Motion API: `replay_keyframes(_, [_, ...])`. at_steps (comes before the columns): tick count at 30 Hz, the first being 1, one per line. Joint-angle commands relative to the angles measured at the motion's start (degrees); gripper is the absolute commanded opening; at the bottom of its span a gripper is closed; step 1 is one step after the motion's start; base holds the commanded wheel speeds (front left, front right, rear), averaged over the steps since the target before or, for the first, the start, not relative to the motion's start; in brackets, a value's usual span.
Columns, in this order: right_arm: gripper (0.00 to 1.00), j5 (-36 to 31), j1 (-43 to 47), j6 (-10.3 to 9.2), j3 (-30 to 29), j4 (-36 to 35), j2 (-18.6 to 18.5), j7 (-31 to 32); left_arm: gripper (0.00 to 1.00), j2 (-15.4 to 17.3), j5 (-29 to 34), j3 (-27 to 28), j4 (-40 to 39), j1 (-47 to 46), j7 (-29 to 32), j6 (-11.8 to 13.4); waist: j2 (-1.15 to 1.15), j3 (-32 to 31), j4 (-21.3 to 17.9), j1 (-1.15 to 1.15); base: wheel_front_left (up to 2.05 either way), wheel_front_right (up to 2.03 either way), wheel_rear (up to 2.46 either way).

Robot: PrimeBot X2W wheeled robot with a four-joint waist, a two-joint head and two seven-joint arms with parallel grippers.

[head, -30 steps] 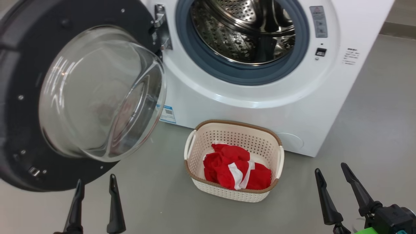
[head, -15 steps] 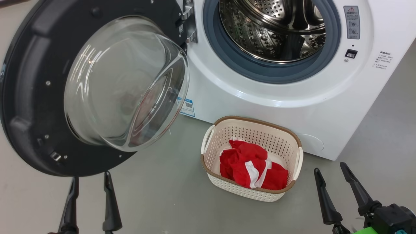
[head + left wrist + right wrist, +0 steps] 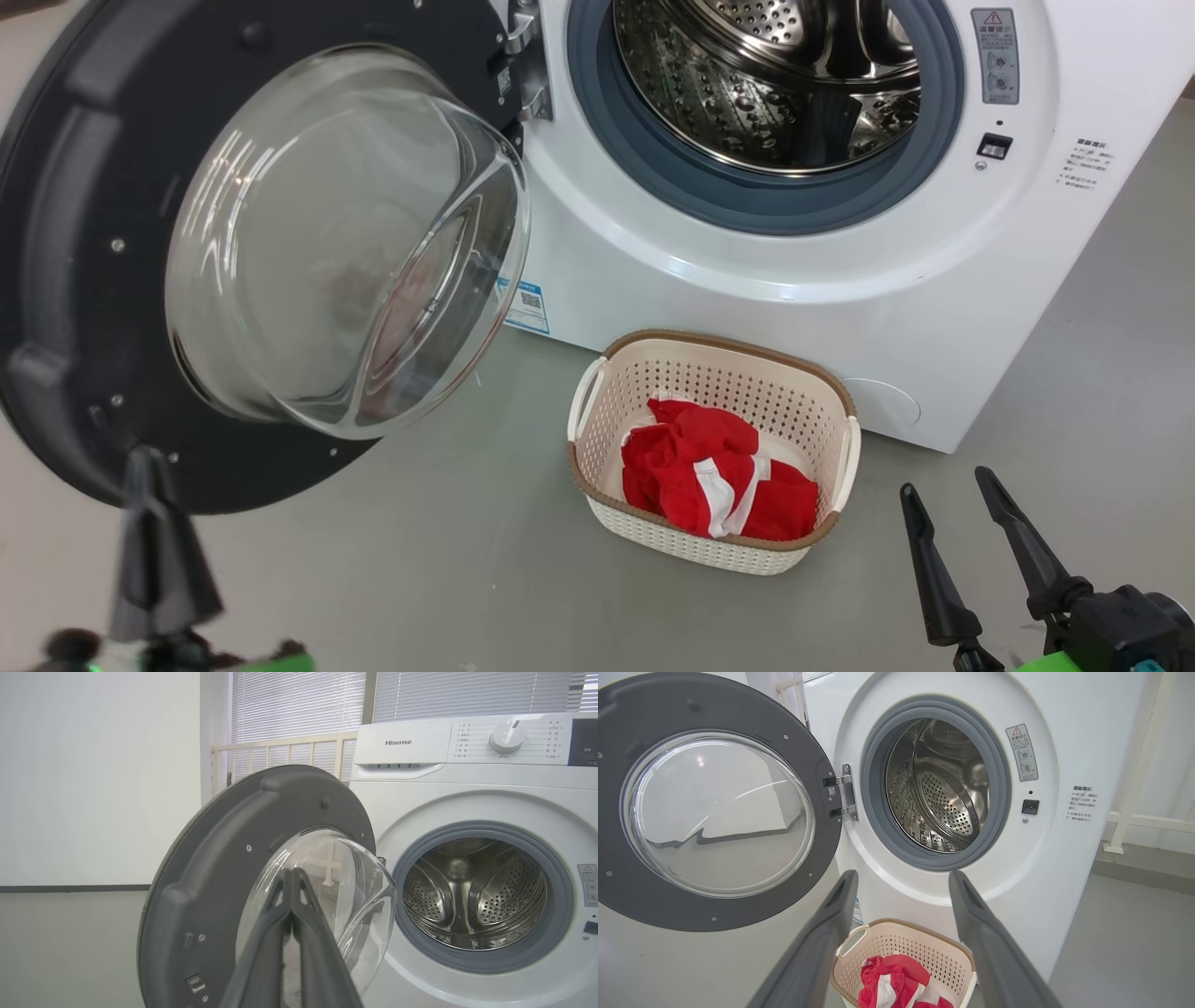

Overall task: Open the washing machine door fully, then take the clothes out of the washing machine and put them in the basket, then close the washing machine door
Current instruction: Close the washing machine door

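Note:
The washing machine door (image 3: 84, 233) stands swung out to the left, its glass bowl (image 3: 345, 243) bulging toward me. The white washing machine (image 3: 747, 280) shows a bare steel drum (image 3: 766, 84) inside the grey gasket. In front of it on the floor, the basket (image 3: 728, 343) holds the red clothes (image 3: 691, 467). My left gripper (image 3: 149, 462) is shut on nothing, blurred, just below the door's lower rim; in its wrist view its joined tips (image 3: 292, 873) point at the glass bowl. My right gripper (image 3: 945, 490) stands open to the right of the basket, and in its wrist view (image 3: 902, 877) above the basket (image 3: 915, 942).
Grey floor (image 3: 448, 560) spreads around the basket. A blue label (image 3: 525, 306) sits low on the machine's front. Behind the door are a white wall (image 3: 93, 765) and a pale railing (image 3: 280, 751). The control knob (image 3: 508, 737) tops the machine.
The camera swung left, then back a little. My left gripper's fingers came together and moved left and up toward the door's lower rim. The right gripper, basket and clothes stayed put.

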Motion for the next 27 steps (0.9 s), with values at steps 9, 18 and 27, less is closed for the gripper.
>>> replay_keyframes(9, [1.0, -1.7, -2.8, 0.35, 1.5, -1.4, -0.8, -0.4, 0.0, 0.4, -12.6, 17.8, -2.9, -15.1, -0.4, -3.9, 0.0, 0.5, -1.2, 0.0, 0.0, 0.0, 0.0])
replay_keyframes(18, [1.0, -1.5, -2.6, 0.35, 1.7, -1.2, -0.8, -0.4, 0.0, 6.1, -35.8, 30.9, 13.1, -31.6, 9.9, -4.7, 0.0, 0.0, -2.5, 0.0, 0.0, 0.0, 0.0])
replay_keyframes(27, [1.0, -1.2, -2.4, 0.35, 2.1, -0.8, -0.8, -0.4, 0.0, 15.2, -46.9, 33.8, 29.5, -43.9, 25.7, -0.9, 0.0, -0.8, -4.1, 0.0, 0.0, 0.0, 0.0])
